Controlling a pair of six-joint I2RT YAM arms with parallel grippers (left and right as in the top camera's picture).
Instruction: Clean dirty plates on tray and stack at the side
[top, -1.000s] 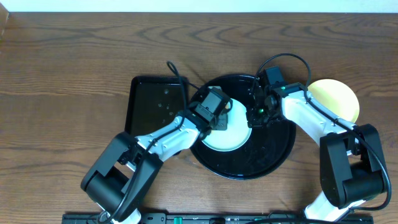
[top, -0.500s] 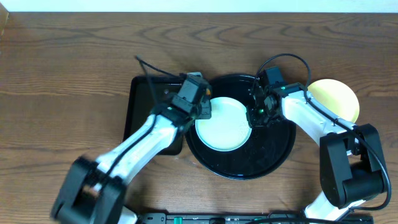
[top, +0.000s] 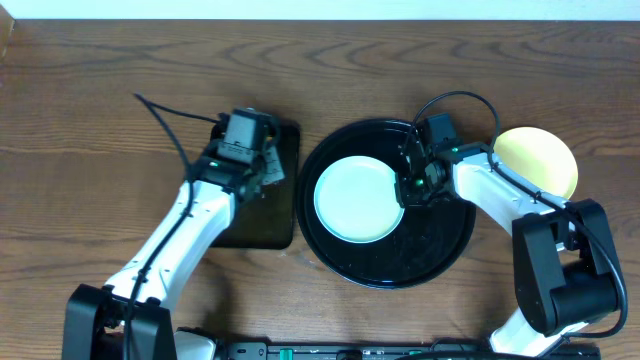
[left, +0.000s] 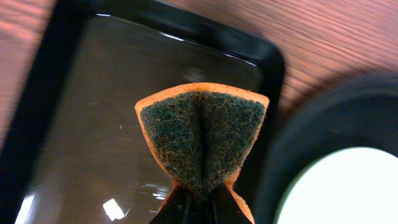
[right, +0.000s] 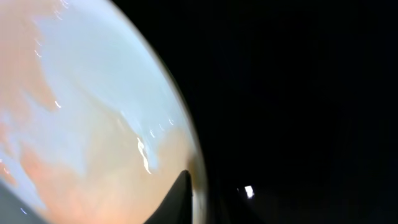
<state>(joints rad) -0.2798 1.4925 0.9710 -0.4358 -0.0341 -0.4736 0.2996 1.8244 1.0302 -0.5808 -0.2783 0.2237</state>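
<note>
Stacking is due: the sponge (left: 202, 134) is held pinched in the left hand (top: 264, 170) over the rectangular tray (top: 275, 220), while the mint plate (top: 358, 200) on the round tray (top: 440, 250) must be gripped at its right rim by the right hand (top: 408, 188), whose opening cannot be told.

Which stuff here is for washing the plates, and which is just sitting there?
For the job:
- mint plate
- round black tray under it
- yellow plate beside the tray
- sponge, pinched in the left pincer

Just lying about, probably:
- rectangular black tray under the sponge
- wooden table
</note>
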